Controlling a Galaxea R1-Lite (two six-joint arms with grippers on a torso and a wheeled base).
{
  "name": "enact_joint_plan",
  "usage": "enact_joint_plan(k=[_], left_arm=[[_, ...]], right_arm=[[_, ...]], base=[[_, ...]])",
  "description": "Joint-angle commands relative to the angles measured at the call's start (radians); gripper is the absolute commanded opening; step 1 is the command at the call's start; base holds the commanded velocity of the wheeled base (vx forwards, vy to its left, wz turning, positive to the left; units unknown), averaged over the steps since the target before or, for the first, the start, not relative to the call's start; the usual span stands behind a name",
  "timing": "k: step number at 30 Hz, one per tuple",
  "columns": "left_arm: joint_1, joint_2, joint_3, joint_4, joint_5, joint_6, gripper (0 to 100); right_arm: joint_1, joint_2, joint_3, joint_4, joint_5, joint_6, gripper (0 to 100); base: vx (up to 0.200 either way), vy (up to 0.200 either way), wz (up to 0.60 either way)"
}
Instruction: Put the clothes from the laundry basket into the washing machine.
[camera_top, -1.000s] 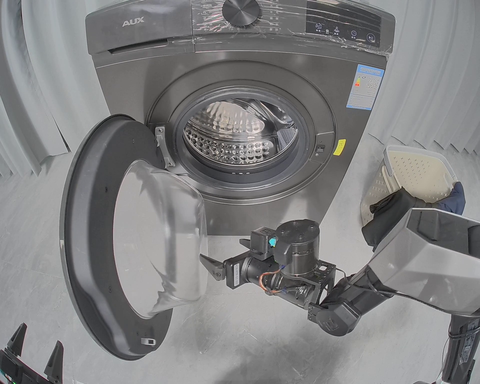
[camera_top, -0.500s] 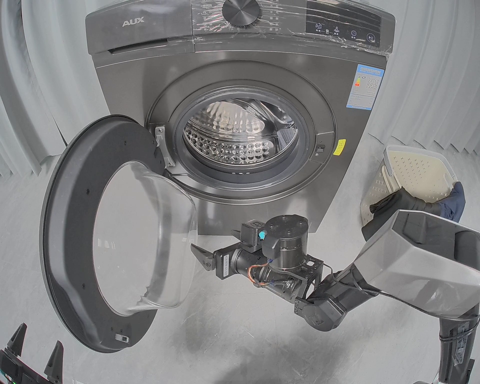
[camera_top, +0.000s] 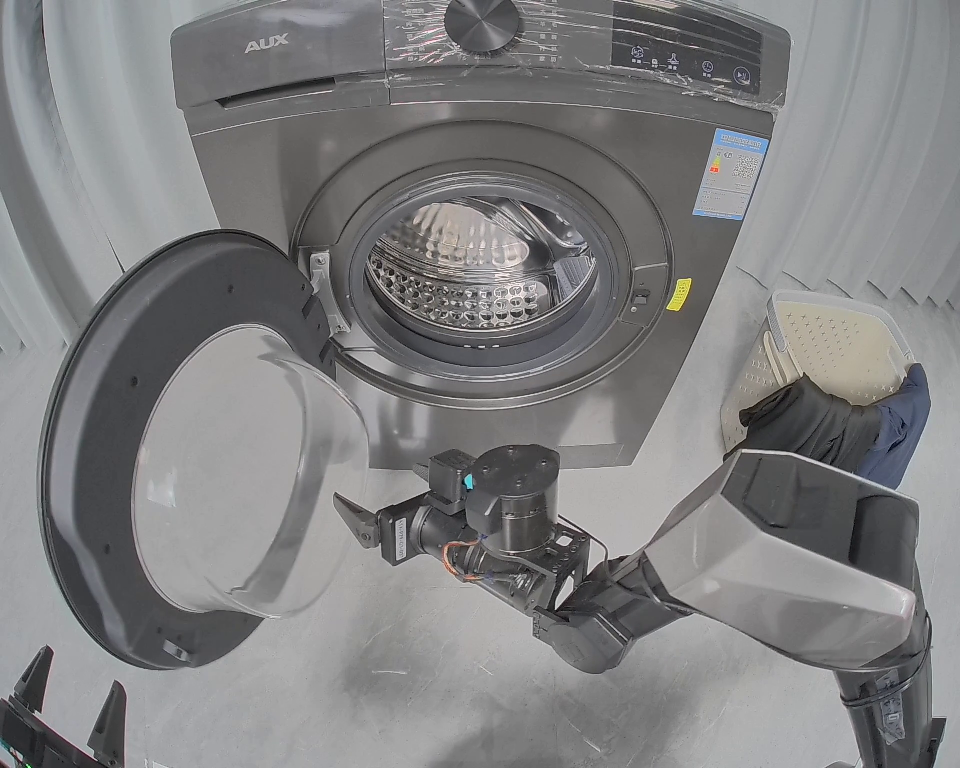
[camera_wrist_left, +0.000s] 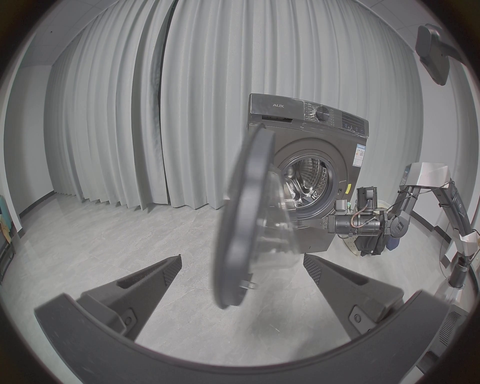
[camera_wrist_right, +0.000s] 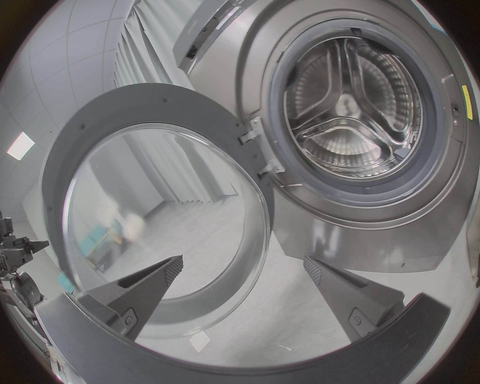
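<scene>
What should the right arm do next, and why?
Probably swing the right gripper away from the washer door toward the laundry basket: the door stands wide open, the drum looks empty, and the dark clothes lie in the basket.

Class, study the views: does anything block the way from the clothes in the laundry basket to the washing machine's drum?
Nothing visible does. The door stands wide open left of the empty drum. The clothes drape over the laundry basket, on the floor right of the washing machine.
</scene>
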Motion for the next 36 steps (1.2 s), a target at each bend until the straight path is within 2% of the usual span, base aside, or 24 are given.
enact_joint_plan(k=[1,8,13,17,20,23,24,25,26,27,31,36], left_arm=[[0.0,-0.01,0.016,0.001,-0.001,-0.001,100],[0.0,-0.01,0.015,0.0,-0.001,0.001,100],[0.0,-0.01,0.015,0.0,0.001,-0.001,100],[0.0,-0.01,0.016,0.0,0.001,-0.001,100],[0.0,-0.009,0.015,0.001,-0.001,-0.001,100],[0.0,-0.01,0.016,0.001,-0.001,-0.001,100],[0.0,-0.01,0.015,0.001,0.001,-0.001,100],[0.0,-0.01,0.016,0.001,-0.001,-0.001,100],[0.0,-0.01,0.016,0.0,-0.001,-0.001,100],[0.0,-0.01,0.016,0.001,-0.001,-0.001,100],[0.0,-0.009,0.016,0.001,-0.001,-0.001,100],[0.0,-0.009,0.015,0.001,-0.001,-0.001,100]], right_arm=[[0.005,0.038,-0.036,-0.004,-0.004,0.001,100],[-0.02,0.028,-0.036,0.01,-0.004,-0.002,100],[-0.009,0.04,-0.049,0.005,-0.006,-0.002,100],[-0.015,0.005,0.0,0.002,-0.012,-0.004,100],[-0.035,-0.124,0.1,0.007,-0.018,-0.021,100],[-0.086,-0.276,0.25,-0.009,-0.018,-0.056,100],[-0.091,-0.293,0.267,-0.01,-0.018,-0.06,100],[-0.12,-0.383,0.366,-0.021,-0.016,-0.09,100],[-0.123,-0.393,0.373,-0.023,-0.016,-0.093,100],[-0.166,-0.505,0.49,-0.041,-0.015,-0.111,100],[-0.262,-0.727,0.743,-0.087,-0.01,-0.142,100],[-0.365,-0.991,0.982,-0.085,-0.007,-0.149,100]], base=[[0.0,0.0,0.0],[0.0,0.0,0.0],[0.0,0.0,0.0],[0.0,0.0,0.0],[0.0,0.0,0.0],[0.0,0.0,0.0],[0.0,0.0,0.0],[0.0,0.0,0.0],[0.0,0.0,0.0],[0.0,0.0,0.0],[0.0,0.0,0.0],[0.0,0.0,0.0]])
